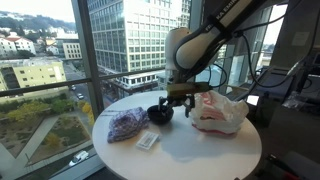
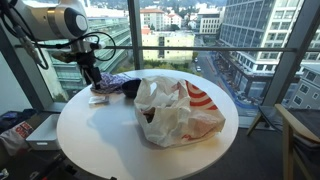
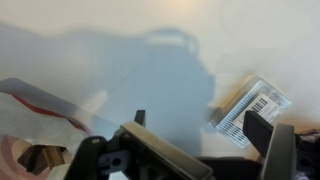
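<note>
Trouble was judged most likely from the loose white plastic bag (image 1: pixel 218 112), which was seen billowing just beside the gripper (image 1: pixel 180 97) at the centre right of the frame. A sideways sweep could snag its folds and drag it across the round table (image 1: pixel 190 152). A straight descent could also be misplaced, since bare tabletop, not an object, was framed between the fingers in the wrist view.

The fingers (image 3: pixel 266 132) were spread wide, with nothing gripped or touched between them. The barcoded packet (image 3: pixel 250 104) was found lying flat on the table at the centre right of the wrist view, just beside one finger and apart from it. Being thin and flat, it could be pushed along rather than lifted. A dark bowl (image 1: pixel 160 114) was seen near the gripper, to its lower left in an exterior view, with a purple patterned pouch (image 1: pixel 125 124) further toward the left.
</note>
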`<act>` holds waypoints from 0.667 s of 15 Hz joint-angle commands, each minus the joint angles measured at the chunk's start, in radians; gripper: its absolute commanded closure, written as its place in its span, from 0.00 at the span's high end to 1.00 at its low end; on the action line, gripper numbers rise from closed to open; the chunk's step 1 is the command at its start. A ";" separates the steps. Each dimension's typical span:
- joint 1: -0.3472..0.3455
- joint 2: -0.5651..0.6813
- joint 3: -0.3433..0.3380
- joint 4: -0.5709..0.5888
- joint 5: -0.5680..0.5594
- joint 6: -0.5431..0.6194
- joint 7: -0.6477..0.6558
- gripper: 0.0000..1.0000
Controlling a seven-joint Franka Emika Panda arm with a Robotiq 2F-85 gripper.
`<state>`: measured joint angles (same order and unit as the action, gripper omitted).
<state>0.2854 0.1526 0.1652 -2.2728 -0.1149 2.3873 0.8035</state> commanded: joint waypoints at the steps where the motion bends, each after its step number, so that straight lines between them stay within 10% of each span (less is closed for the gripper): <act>1: 0.050 0.124 -0.004 0.112 -0.054 -0.028 0.227 1.00; 10: 0.129 0.346 -0.033 0.245 -0.004 0.155 0.476 1.00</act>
<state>0.3875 0.4417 0.1539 -2.0832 -0.1412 2.4730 1.2315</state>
